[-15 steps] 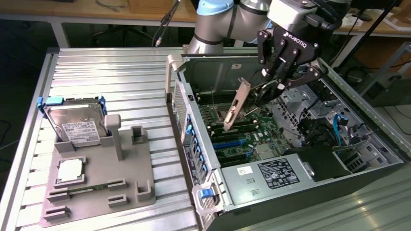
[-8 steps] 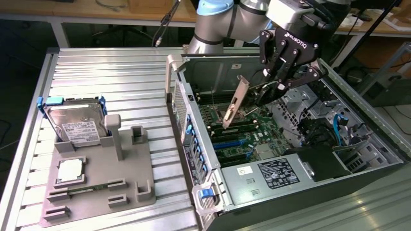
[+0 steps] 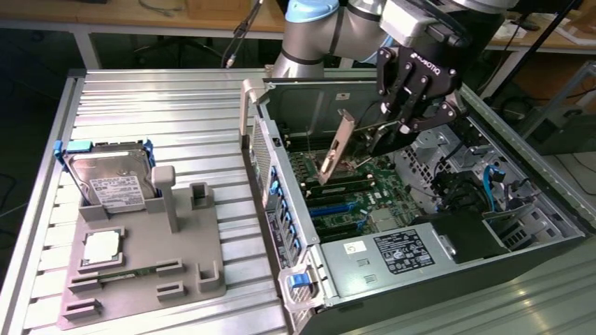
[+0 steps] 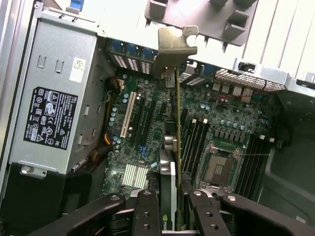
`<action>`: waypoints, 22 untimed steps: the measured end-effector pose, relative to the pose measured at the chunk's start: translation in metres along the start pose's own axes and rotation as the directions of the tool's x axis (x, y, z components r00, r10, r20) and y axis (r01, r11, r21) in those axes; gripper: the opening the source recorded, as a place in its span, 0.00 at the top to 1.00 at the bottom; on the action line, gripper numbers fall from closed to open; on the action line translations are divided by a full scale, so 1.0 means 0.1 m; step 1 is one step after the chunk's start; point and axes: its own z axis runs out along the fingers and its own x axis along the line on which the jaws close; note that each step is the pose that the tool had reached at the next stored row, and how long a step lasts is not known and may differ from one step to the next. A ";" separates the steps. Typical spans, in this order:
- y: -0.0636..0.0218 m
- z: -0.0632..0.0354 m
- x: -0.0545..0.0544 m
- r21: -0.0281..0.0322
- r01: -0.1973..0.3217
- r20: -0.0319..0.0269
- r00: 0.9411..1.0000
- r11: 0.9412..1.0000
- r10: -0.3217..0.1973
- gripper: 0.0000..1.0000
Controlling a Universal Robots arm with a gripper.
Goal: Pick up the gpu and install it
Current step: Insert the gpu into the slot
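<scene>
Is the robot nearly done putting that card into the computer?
About halfway. Done: the gpu is picked up. In hand: the gripper is shut on it, holding it tilted over the motherboard of the open case. Left: its bottom edge hangs above the board, so it is not in a slot yet.

A ribbed metal table (image 3: 139, 98) carries two things. A grey holder (image 3: 139, 244) lies flat toward the exterior view's left, and an open computer case (image 3: 279, 174) lies on its side just beside it, toward the right.
</scene>
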 end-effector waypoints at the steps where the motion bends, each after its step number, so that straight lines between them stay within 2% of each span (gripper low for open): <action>1: 0.000 0.010 0.00 0.001 -0.017 0.000 1.000 1.000 0.017 0.73; 5: -0.001 0.047 0.00 0.003 -0.094 0.002 0.996 0.996 0.094 0.73; 9: -0.001 0.072 0.00 0.006 -0.168 0.003 0.986 0.986 0.168 0.73; 12: -0.004 0.099 0.00 0.008 -0.254 0.005 0.967 0.967 0.254 0.73; 14: -0.006 0.111 0.00 0.009 -0.291 0.006 0.957 0.957 0.291 0.73; 16: -0.011 0.126 0.01 0.011 -0.334 0.007 0.943 0.943 0.334 0.73; 22: -0.020 0.150 0.01 0.012 -0.397 0.008 0.918 0.918 0.396 0.73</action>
